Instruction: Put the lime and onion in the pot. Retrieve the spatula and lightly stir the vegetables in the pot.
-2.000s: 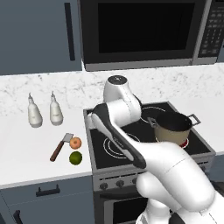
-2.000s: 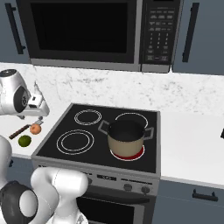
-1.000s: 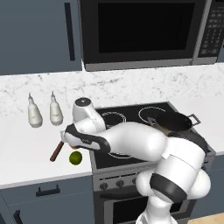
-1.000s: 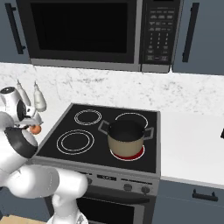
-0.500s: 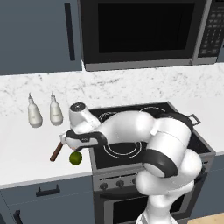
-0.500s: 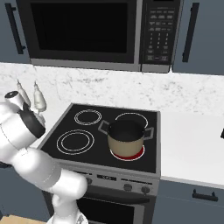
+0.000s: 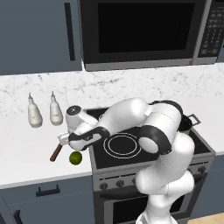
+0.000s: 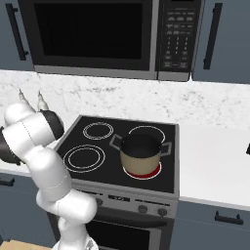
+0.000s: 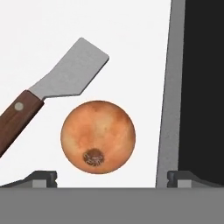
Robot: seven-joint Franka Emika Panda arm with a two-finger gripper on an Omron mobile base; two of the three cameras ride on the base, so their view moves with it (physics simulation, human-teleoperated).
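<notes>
**Fingers spread over the onion beside the stove**

On the white counter (image 7: 26,153) left of the stove (image 8: 117,146) stand two white bottles (image 7: 43,111) near the wall. The spatula (image 9: 48,92) lies just beside the onion (image 9: 98,137), its grey blade close above it in my hand view, its brown handle running off to the left; the stove's grey edge stands close on the other side. The lime (image 7: 75,158) sits on the counter just in front of my hand. My fingers (image 9: 43,177) are wide apart, one tip each side of the onion, gripping nothing. The pot (image 8: 140,154) stands on the front right burner, well apart. From the left base view my own hand covers the onion; the hand view shows it plainly.
</notes>
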